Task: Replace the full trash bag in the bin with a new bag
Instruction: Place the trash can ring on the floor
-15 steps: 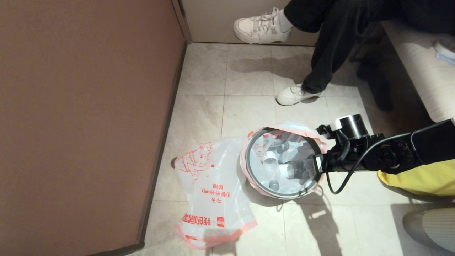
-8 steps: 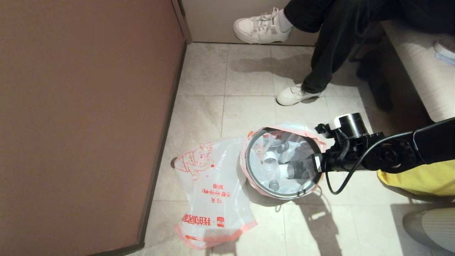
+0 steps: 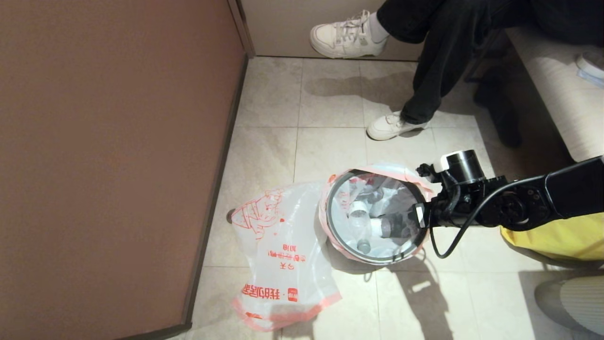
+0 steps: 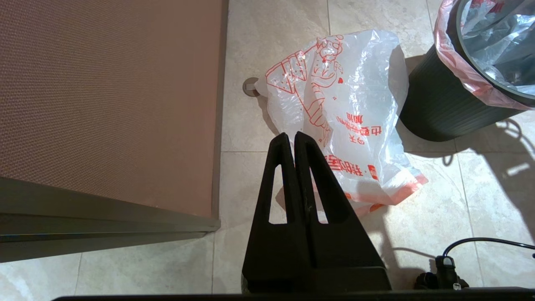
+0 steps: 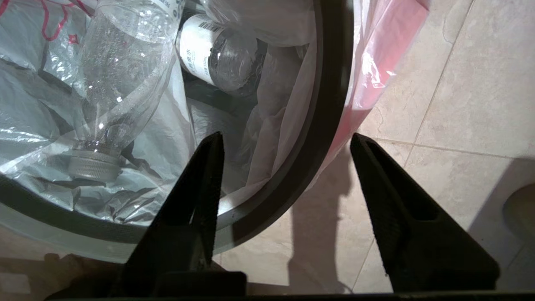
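Now the right tool (image 5: 284,140) has sprung apart astride the bin (image 3: 375,259) rim; new bag (image 3: 278,245) alongside; left tool (image 4: 294,138) together.

Right arm extended at work, left arm parked.

The black right arm (image 3: 542,198) reached in from the right side of the head view, roughly level, with a cable looped beneath its wrist. The right gripper (image 5: 284,144) pointed downward; its two black wedge-shaped fingers (image 5: 200,184) stood wide apart, nothing clamped between them. The left gripper (image 4: 294,138) hung above the floor, its two black tapered fingers (image 4: 280,167) pressed together and empty.
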You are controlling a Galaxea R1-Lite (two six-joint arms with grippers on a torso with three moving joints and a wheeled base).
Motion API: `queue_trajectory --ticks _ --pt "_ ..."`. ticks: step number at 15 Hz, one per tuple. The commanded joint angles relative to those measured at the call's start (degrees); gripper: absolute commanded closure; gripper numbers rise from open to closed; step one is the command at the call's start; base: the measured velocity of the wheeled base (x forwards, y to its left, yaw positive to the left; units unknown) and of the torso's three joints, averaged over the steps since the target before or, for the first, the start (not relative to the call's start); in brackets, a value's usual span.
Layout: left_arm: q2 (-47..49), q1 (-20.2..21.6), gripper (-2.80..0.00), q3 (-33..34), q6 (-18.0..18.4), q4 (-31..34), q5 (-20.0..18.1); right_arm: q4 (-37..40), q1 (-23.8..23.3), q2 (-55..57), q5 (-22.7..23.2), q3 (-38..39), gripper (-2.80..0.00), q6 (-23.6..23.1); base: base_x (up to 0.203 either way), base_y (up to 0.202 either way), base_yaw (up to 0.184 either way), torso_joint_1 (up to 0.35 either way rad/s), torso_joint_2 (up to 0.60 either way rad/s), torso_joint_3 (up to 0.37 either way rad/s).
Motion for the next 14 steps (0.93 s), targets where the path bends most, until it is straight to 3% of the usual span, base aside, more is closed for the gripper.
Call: queue_trajectory --ticks 1,8,9,14 --pt "0.07 0.02 0.00 0.01 0.00 0.00 -0.01 -0.06 -0.54 2.02 -0.10 -1.44 -2.80 0.04 0.000 0.000 0.000 0.000 0.00 0.000" --pt "0.07 0.02 0.00 0.01 0.00 0.00 -0.01 -0.88 -1.41 5.16 -0.04 -3.62 -2.80 -0.04 0.000 0.000 0.000 0.000 0.00 0.000" --pt "0.07 0.02 0.00 0.01 0.00 0.00 -0.01 -2.25 -1.37 5.25 -0.01 -3.63 0.00 -0.05 0.000 0.000 0.000 0.000 0.00 0.000" --pt "0.07 0.02 0.00 0.01 0.00 0.00 -0.01 -2.87 -1.27 4.04 -0.10 -3.45 0.00 -0.14 0.000 0.000 0.000 0.000 0.00 0.000"
